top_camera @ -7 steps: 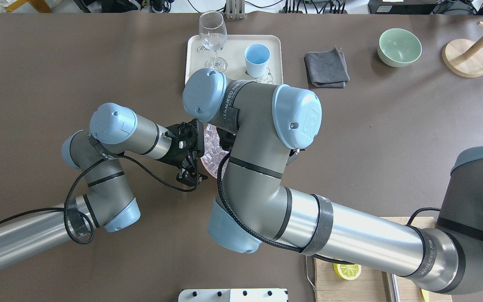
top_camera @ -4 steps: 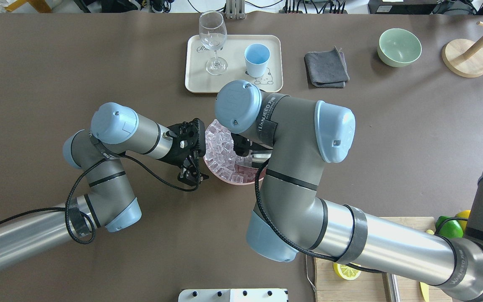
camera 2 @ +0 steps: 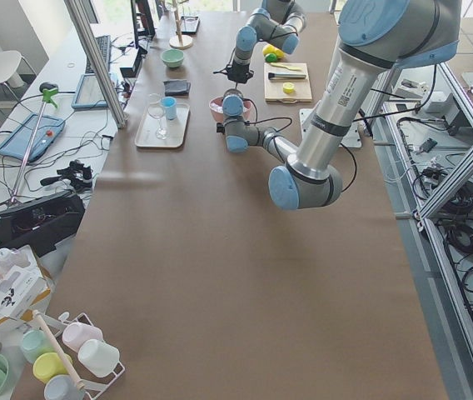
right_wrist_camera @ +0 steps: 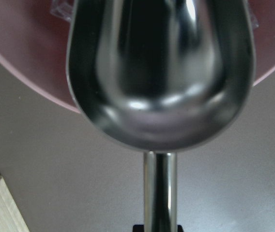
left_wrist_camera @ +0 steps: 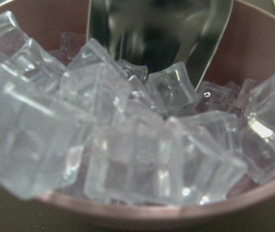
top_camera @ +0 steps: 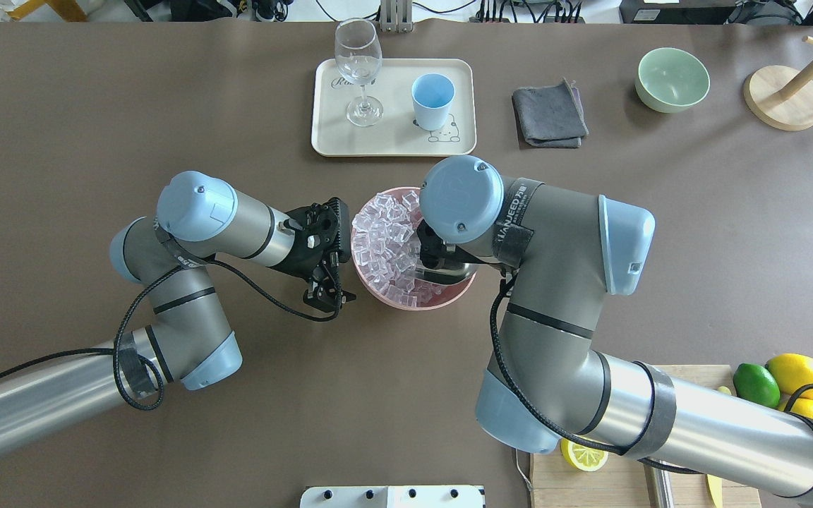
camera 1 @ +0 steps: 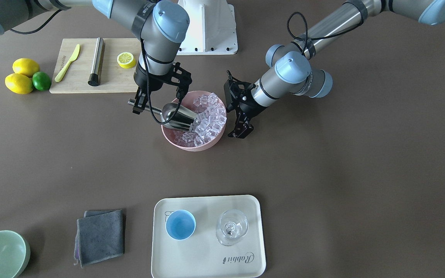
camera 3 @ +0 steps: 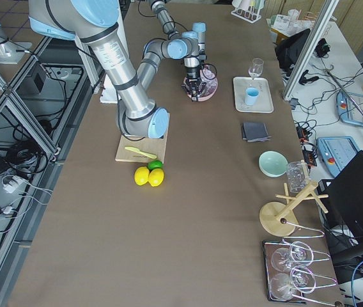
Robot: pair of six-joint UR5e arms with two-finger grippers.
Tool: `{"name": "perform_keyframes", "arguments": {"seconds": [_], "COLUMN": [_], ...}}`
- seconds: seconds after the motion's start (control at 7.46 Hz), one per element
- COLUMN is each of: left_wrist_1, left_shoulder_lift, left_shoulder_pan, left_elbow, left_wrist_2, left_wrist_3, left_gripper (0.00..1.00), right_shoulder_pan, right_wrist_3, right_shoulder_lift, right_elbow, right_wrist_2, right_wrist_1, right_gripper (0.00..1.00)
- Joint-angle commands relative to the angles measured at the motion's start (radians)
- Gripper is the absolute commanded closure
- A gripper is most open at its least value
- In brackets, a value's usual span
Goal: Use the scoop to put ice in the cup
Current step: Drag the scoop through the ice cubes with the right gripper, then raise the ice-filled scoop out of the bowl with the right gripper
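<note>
right hand [camera 1: 139, 105] gripping scoop [camera 1: 178, 116], tip in ice [camera 1: 211, 116]

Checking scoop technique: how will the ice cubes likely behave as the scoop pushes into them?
The ice looks glassy, so probably slippery. Heaped loosely above the rim of the pink bowl, cubes may tumble out when the scoop pushes.

Site type: robotics lab.
You can ID it by the alu-profile frame posts [camera 2: 95, 58], two UR5e arms [top_camera: 562, 240], a white base pedestal [camera 1: 207, 27], a teach pendant [camera 3: 338, 150] and monitor [camera 3: 360, 192] at the table end, power strips [top_camera: 512, 13] w/ plugged leads, and cable coils [camera 2: 461, 237] on the floor.
</note>
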Motion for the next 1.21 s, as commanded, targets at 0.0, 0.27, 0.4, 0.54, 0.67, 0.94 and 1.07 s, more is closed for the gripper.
{"name": "perform_keyframes", "arguments": {"seconds": [0.0, 0.27, 0.4, 0.54, 0.67, 0.94, 1.07], "left_wrist_1": [0.016, 0.039, 0.040, 0.040, 0.041, 0.041, 0.041], "left_shoulder_lift": [-0.021, -0.036, -0.038, -0.038, -0.038, -0.038, -0.038], "left_shoulder_pan": [0.002, 0.002, 0.002, 0.002, 0.002, 0.002, 0.002], "left_elbow": [0.000, 0.000, 0.000, 0.000, 0.000, -0.002, -0.002], "left_wrist_2": [0.000, 0.000, 0.000, -0.001, 0.000, -0.001, -0.001], "left_wrist_3": [-0.006, -0.006, -0.006, -0.004, -0.004, -0.004, -0.004], "left_gripper": [0.02, 0.02, 0.02, 0.02, 0.02, 0.02, 0.02], "right_shoulder_pan": [0.014, 0.014, 0.014, 0.014, 0.014, 0.015, 0.015], "right_wrist_3": [0.072, 0.107, 0.138, 0.153, 0.184, 0.195, 0.204], "right_shoulder_lift": [-0.061, -0.089, -0.101, -0.108, -0.112, -0.121, -0.138], "right_elbow": [0.042, 0.043, 0.044, 0.053, 0.053, 0.078, 0.078], "right_wrist_2": [0.064, 0.073, 0.090, 0.093, 0.093, 0.095, 0.093], "right_wrist_1": [0.117, 0.191, 0.235, 0.252, 0.293, 0.303, 0.332], "right_gripper": [1.00, 1.00, 1.00, 1.00, 1.00, 1.00, 1.00]}}
